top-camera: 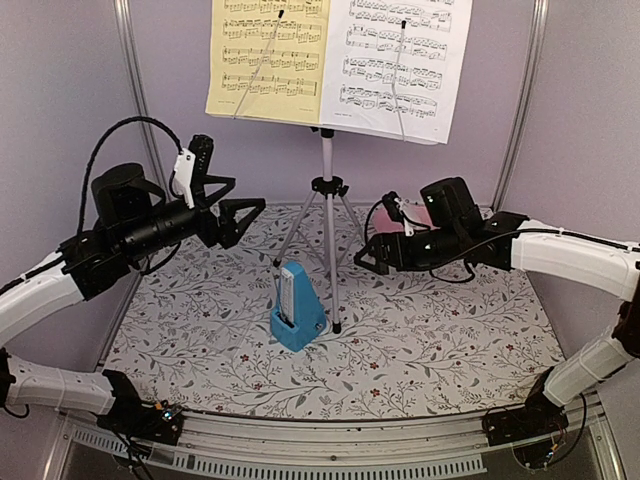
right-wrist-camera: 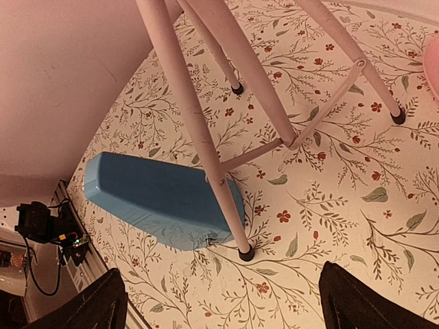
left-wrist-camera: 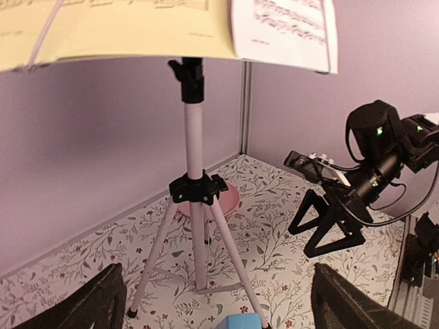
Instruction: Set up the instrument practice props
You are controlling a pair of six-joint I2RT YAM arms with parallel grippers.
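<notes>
Two up on music stand (top-camera: 327, 160) — yellow sheet (top-camera: 268, 60), white sheet (top-camera: 395, 65).

Upright music stand (top-camera: 328, 230) holding yellow sheet (top-camera: 265, 55), white sheet (top-camera: 395, 60), blue metronome (top-camera: 298, 312) beneath

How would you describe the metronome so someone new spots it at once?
Find the music stand on silver tripod legs at the middle of the floral table. Beside the foot of its nearest leg stands the metronome. It is the only blue thing there, an upright pyramid with a pale front strip.
</notes>
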